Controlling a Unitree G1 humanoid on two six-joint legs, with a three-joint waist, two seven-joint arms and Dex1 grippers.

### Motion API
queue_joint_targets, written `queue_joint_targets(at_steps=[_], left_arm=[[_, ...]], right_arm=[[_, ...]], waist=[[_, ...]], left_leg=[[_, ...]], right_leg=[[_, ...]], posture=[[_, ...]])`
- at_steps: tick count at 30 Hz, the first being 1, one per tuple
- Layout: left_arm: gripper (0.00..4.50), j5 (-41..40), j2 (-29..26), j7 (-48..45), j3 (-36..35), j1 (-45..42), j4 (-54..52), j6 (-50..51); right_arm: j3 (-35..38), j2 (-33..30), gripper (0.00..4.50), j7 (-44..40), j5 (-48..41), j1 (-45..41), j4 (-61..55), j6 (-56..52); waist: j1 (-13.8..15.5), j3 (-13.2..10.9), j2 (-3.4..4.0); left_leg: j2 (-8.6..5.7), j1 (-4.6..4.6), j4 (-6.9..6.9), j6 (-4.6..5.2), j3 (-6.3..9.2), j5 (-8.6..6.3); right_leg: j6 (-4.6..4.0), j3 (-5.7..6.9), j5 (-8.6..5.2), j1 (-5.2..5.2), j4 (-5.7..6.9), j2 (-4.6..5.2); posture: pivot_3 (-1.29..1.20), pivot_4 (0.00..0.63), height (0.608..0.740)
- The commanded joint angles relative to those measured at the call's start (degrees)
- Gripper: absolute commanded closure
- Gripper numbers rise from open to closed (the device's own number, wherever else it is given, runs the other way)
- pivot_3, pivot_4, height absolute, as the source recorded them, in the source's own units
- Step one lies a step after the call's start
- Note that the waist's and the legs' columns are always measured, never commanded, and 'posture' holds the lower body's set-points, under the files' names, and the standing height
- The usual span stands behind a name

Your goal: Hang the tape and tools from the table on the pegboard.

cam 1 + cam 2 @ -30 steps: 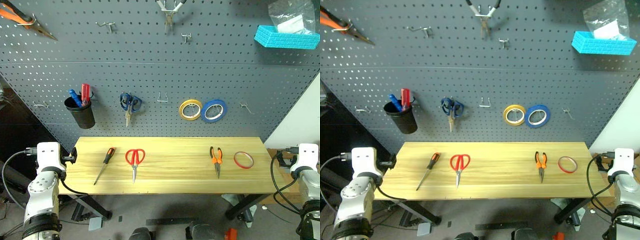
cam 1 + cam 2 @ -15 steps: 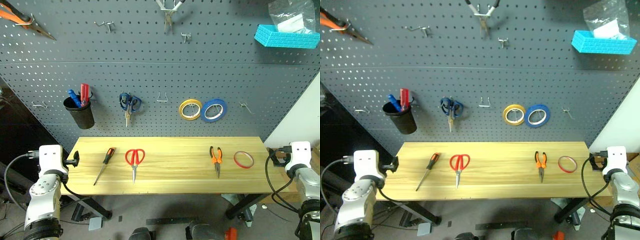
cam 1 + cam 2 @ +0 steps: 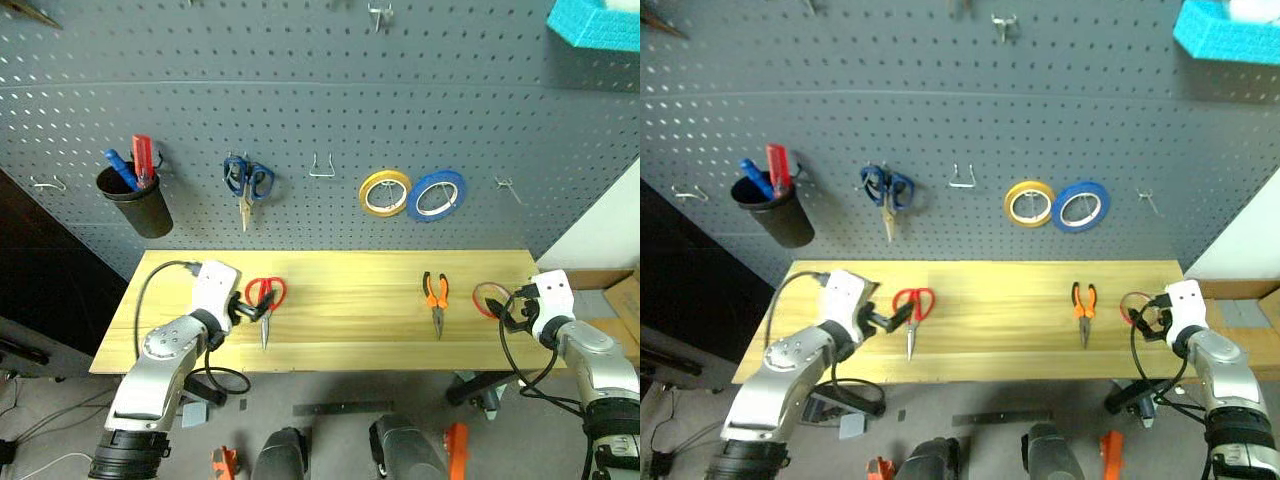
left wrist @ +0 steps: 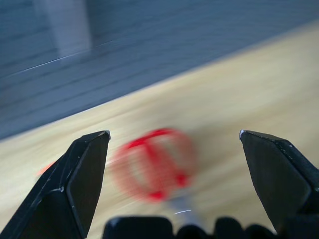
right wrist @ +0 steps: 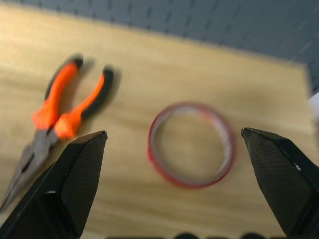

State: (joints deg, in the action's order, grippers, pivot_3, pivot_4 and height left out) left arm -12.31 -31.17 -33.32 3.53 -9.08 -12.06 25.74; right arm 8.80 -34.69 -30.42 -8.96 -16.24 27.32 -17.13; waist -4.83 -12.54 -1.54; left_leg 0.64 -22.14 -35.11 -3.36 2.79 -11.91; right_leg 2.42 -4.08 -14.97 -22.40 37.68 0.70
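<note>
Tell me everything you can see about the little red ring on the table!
The red tape is a thin, narrow ring, red outside and paler inside, with an empty middle. It lies flat on the light wooden table near its right end, beside the orange-handled pliers but apart from them. The right gripper is aimed at it, fingers open, not touching.

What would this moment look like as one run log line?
left gripper: jaws open, at red-handled scissors | right gripper: jaws open, at red tape | pliers: on table | nothing held

Even, bright indoor light, soft shadows; wrist views blurred, probably motion.
</note>
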Motion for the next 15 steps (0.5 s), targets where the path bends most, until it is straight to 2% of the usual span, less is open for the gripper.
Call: queue_joint_targets(at_steps=[1, 4, 7, 13, 15], left_arm=[[0.01, -0.4, -1.1, -8.1, 6.1, -4.4, -4.2, -1.9], [0.01, 0.3, -0.8, -11.3, 8.8, -8.2, -3.0, -3.3], [0.01, 0.7, -0.1, -13.1, 10.3, -10.5, -1.9, -4.3], [0.01, 1.4, -0.3, -16.0, 11.0, -11.8, -0.3, -6.4], [0.00, 1.7, -0.3, -16.6, 11.2, -11.8, -0.2, -7.0]], right_arm=[[-1.6, -1.7, 0.00, -2.4, 1.4, -5.0, 3.1, -1.5], [-3.5, -1.7, 0.00, -2.9, 3.3, -10.1, 9.2, -2.2], [-5.4, -1.6, 0.00, -4.0, 5.2, -14.8, 16.3, -2.4], [-9.0, -2.0, 0.00, -6.5, 9.1, -22.2, 29.3, -0.5], [-10.6, -2.3, 0.39, -7.4, 10.9, -24.1, 33.0, 0.3]], waist=[[-0.1, -1.0, 0.01], [-0.3, -2.0, -0.07], [-0.3, -2.8, -0.10], [-0.2, -4.4, -0.18], [-0.3, -4.9, -0.26]], left_leg=[[-0.02, -0.02, -0.02, 0.01, -0.04, 0.00], [0.04, -0.12, 0.01, 0.11, -0.04, -0.08], [0.05, -0.82, -0.06, 0.12, -0.03, -0.08], [-0.02, -0.88, -0.07, 0.14, -0.03, -0.10], [-0.05, -0.88, -0.07, 0.14, -0.03, -0.10]], right_leg=[[0.01, -0.03, 0.01, -0.02, 0.00, 0.01], [0.07, -0.02, -0.04, -0.13, -0.01, -0.02], [0.03, -0.02, 0.00, -0.84, 0.12, -0.04], [-0.13, -0.01, 0.09, -0.87, 0.09, 0.05], [-0.12, -0.01, 0.08, -0.87, 0.09, 0.08]], posture=[[-0.11, 0.279, 0.740], [-0.11, 0.301, 0.740], [-0.11, 0.313, 0.740], [-0.10, 0.328, 0.740], [-0.09, 0.329, 0.740]])
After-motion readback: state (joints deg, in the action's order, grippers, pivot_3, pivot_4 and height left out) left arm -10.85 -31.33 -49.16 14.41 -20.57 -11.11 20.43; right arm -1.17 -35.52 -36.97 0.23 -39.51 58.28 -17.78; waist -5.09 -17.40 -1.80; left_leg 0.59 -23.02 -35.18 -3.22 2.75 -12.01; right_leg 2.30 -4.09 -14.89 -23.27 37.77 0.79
